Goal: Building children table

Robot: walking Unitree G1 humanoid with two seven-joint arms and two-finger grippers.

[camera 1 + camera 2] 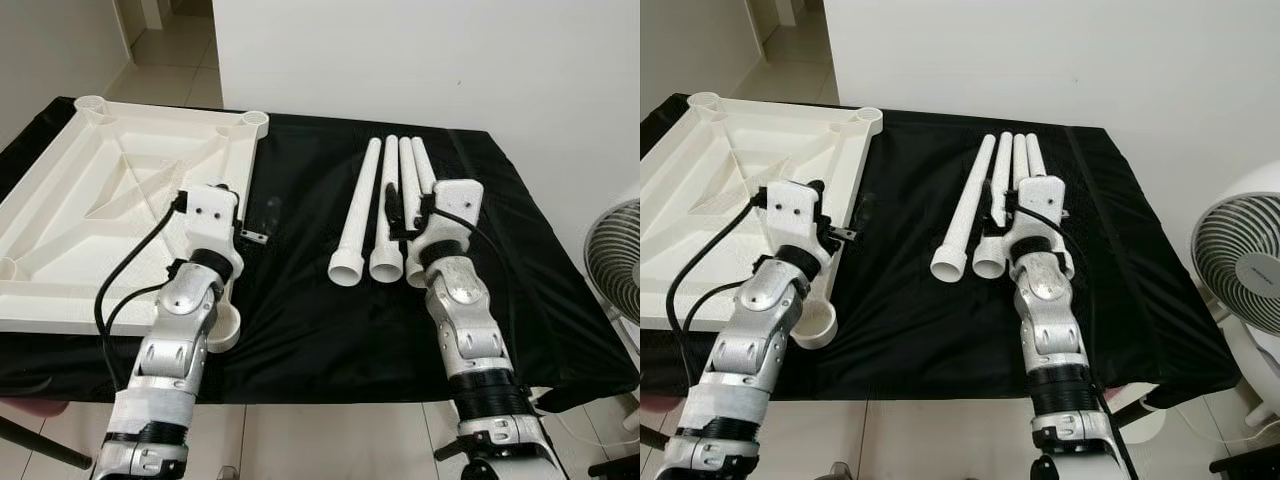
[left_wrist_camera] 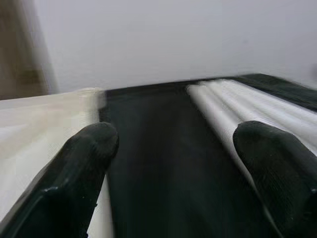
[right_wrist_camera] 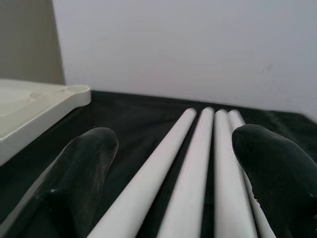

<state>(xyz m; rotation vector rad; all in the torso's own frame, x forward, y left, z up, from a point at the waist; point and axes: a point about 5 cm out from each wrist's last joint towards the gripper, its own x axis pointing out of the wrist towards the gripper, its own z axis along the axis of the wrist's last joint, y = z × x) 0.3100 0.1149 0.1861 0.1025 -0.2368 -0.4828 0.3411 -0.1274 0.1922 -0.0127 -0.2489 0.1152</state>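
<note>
A white plastic tabletop lies upside down on the left of the black-draped table, with round leg sockets at its corners. Several white tube legs lie side by side at centre right, open ends toward me. My left gripper is open with nothing between its fingers, over the tabletop's right edge. One finger is above the white rim, the other toward the legs. My right gripper is open well above the legs, its fingers straddling them without touching.
A standing fan is off the table's right side. A white wall runs behind the table. The black cloth hangs over the front edge near my arms. A near corner socket of the tabletop juts out by my left forearm.
</note>
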